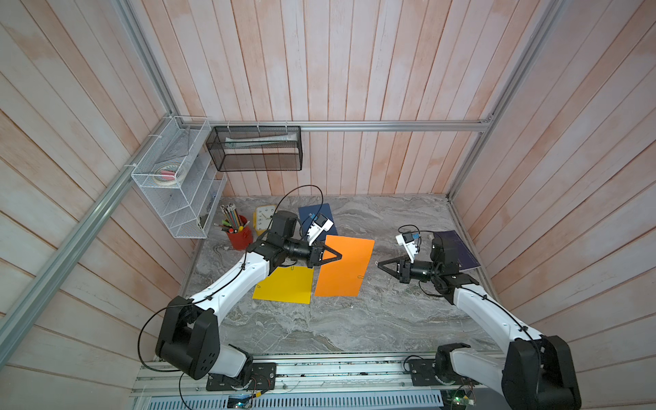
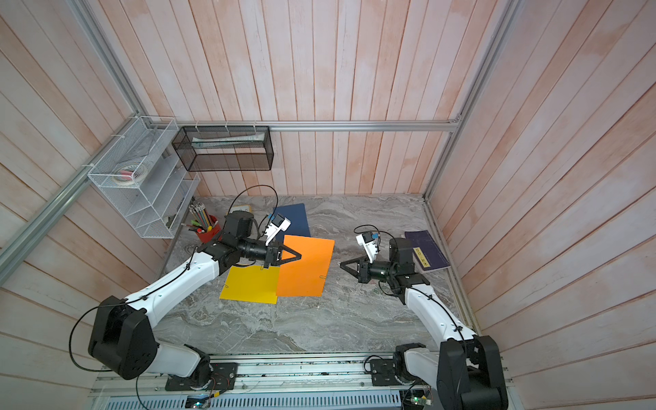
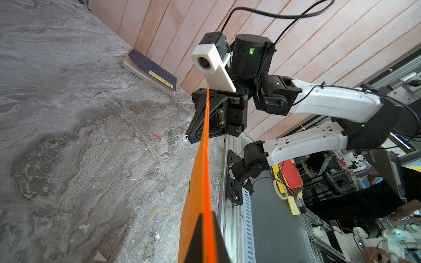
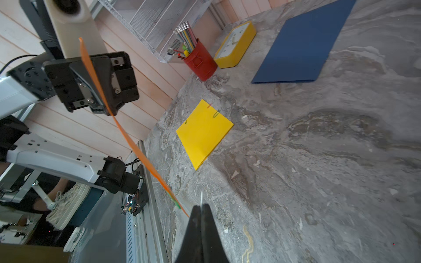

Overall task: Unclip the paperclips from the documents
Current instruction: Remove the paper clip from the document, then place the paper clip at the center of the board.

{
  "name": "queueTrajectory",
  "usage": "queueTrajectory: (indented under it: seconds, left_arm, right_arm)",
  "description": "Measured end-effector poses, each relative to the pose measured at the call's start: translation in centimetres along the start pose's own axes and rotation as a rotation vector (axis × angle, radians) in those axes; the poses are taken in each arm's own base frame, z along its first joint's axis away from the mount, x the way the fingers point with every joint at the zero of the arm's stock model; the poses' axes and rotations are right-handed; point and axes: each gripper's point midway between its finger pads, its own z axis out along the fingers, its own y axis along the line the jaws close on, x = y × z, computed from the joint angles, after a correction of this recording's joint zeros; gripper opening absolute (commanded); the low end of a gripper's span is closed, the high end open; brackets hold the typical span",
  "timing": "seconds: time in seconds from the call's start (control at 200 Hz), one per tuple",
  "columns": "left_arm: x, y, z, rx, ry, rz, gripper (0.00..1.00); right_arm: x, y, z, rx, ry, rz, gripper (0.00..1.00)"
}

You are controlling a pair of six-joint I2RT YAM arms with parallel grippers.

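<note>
the left pincer (image 1: 339,256) is clamped on the edge of the orange sheet (image 1: 346,266), a thin smooth rectangle held up at that edge. both wrist views see it edge-on and slightly bowed. a green paperclip (image 3: 189,185) sits on its rim. the right pincer (image 1: 380,264), just off the sheet's far edge, is closed on a silver paperclip (image 3: 185,137), a tiny bent-wire loop poking from its black tapered tips. near it 4 loose paperclips (image 3: 170,143), red, green and silver, lie on the grey marbled tabletop (image 1: 319,326). the yellow sheet (image 1: 284,285) lies flat beside the orange one, with 3 more paperclips (image 4: 216,113) on its edges. the dark blue sheet (image 4: 303,45) lies flat further back, partly hidden in both top views by the left arm's camera. a red pencil cup (image 4: 200,66) and a yellow clock (image 4: 235,45) stand beside it, and a purple book (image 3: 151,70) lies by the right wall.
</note>
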Motion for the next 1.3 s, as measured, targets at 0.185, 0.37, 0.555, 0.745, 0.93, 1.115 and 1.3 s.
queueTrajectory:
  seconds: [0.185, 0.37, 0.555, 0.745, 0.93, 1.115, 1.3]
  left_arm:
    - [-0.5, 0.4, 0.0, -0.027, -0.018, 0.009, 0.00]
    - [-0.9, 0.7, 0.0, -0.044, -0.031, 0.015, 0.00]
    - [-1.0, 0.9, 0.0, -0.046, -0.039, 0.011, 0.00]
    - [-1.1, 0.9, 0.0, -0.046, -0.044, 0.011, 0.00]
    - [-1.0, 0.9, 0.0, -0.046, -0.045, 0.008, 0.00]
    - [-0.8, 1.0, 0.0, -0.046, -0.043, 0.003, 0.00]
    - [-0.8, 1.0, 0.0, -0.046, -0.043, 0.003, 0.00]
  right_arm:
    - [0.9, -3.6, -0.8, 0.138, -0.019, 0.101, 0.01]
    - [2.3, -8.3, -2.6, 0.298, -0.049, 0.258, 0.01]
    - [4.0, -11.6, -3.8, 0.420, -0.051, 0.369, 0.01]
    - [5.6, -13.3, -3.9, 0.483, -0.017, 0.428, 0.02]
    - [7.6, -14.7, -4.0, 0.536, 0.031, 0.494, 0.03]
    - [8.4, -15.3, -4.2, 0.570, 0.052, 0.519, 0.04]
    - [9.2, -15.6, -4.6, 0.607, 0.074, 0.529, 0.08]
